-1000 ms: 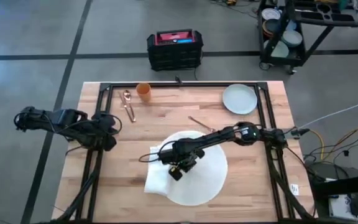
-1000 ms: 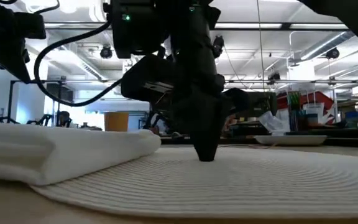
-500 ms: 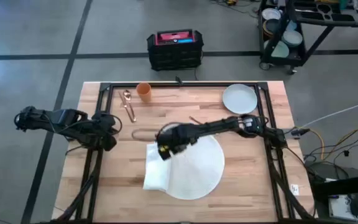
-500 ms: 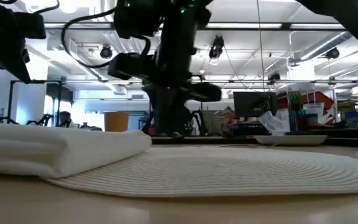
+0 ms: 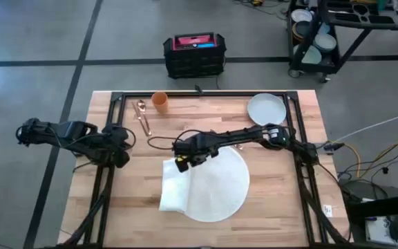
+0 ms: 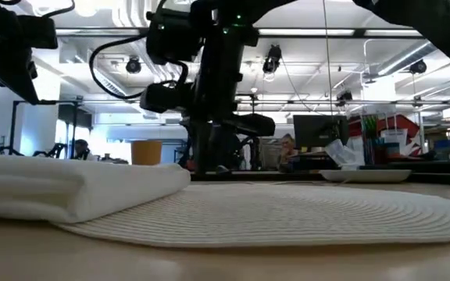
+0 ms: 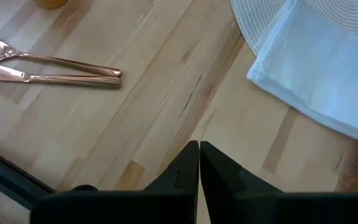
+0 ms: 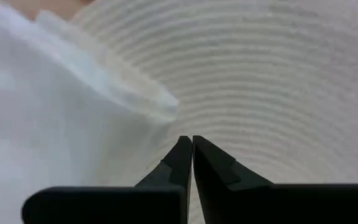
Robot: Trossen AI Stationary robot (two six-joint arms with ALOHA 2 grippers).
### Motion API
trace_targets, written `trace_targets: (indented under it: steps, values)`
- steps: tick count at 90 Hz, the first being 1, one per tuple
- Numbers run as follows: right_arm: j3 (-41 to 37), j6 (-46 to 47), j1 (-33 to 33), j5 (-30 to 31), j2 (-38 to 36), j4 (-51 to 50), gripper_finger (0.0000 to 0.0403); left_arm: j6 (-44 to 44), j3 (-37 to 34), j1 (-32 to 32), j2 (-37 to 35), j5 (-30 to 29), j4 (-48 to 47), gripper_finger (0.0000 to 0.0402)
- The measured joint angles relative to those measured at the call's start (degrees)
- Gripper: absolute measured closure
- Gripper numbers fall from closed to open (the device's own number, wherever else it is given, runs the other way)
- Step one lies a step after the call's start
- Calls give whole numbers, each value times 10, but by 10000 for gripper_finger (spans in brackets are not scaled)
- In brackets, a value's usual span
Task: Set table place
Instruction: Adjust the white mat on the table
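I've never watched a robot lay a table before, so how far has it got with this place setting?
Early on. The round white mat is down with a folded napkin on its edge. The right gripper hovers shut and empty over the mat's far edge; the left gripper waits, shut, at the table's left side. The plate, cup and cutlery remain unplaced.

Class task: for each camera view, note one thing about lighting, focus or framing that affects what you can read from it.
High view: even light, whole table readable. Low view: the right arm is a dark silhouette against bright ceiling lights; the mat near the lens looks stretched. Right wrist view: napkin soft and pale, washed out. Left wrist view: sharp wood grain and spoon, end effector in shadow.
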Motion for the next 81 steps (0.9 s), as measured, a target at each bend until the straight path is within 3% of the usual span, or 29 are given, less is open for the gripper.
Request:
trace_targets:
  steps: [81]
  values:
    - [34,-13,-7,-9,22,81,403,0,0,0,0,0,0,402]
